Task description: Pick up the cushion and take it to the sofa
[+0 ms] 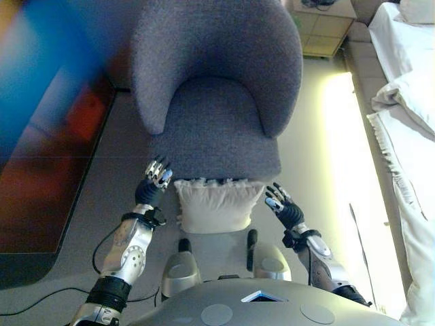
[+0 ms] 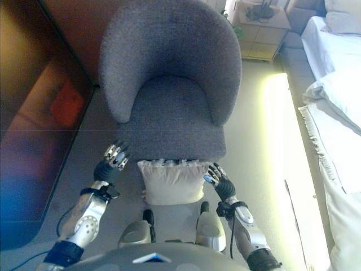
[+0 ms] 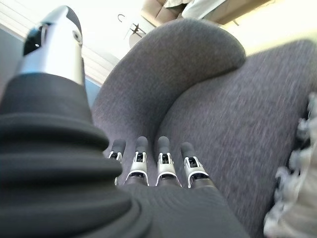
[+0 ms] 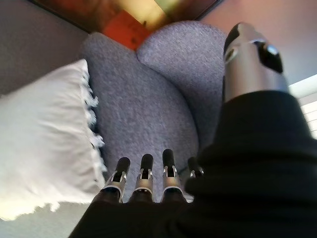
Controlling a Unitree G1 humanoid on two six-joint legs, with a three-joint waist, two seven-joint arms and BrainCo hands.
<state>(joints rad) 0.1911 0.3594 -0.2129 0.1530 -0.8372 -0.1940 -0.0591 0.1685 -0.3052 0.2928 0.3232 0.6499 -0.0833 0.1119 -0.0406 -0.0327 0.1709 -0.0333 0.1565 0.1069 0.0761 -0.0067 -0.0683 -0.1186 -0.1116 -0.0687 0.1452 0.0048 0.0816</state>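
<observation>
Looking down, we are seeing a white fringed cushion (image 1: 216, 206) lying on the grey floor (image 1: 102, 197), its fringed far edge touching the front of a grey upholstered armchair (image 1: 217, 88). Neither hand is holding it. Our left hand (image 1: 153, 182) is hovering just beside the cushion's left edge, near the chair's front left corner, fingers (image 3: 166, 161) straight and spread wide, with nothing between them and the thumb. Our right hand (image 1: 282, 207) is hovering just beside the cushion's right edge, below the chair's front right corner, fingers (image 4: 143, 178) likewise extended and relaxed, gripping nothing. From the right wrist we are seeing the cushion's white fabric and tassels lying against the chair's seat front; from the left wrist we are seeing the chair's curved arm and seat, with the cushion's fringe just showing at the side. A bed with white linen (image 1: 408, 122) is standing along the right side of the room, well apart from the chair, and a pale bedside cabinet (image 2: 262, 31) is sitting beyond the chair's back. A dark panel (image 2: 39, 124) is lying along the floor's left side.
</observation>
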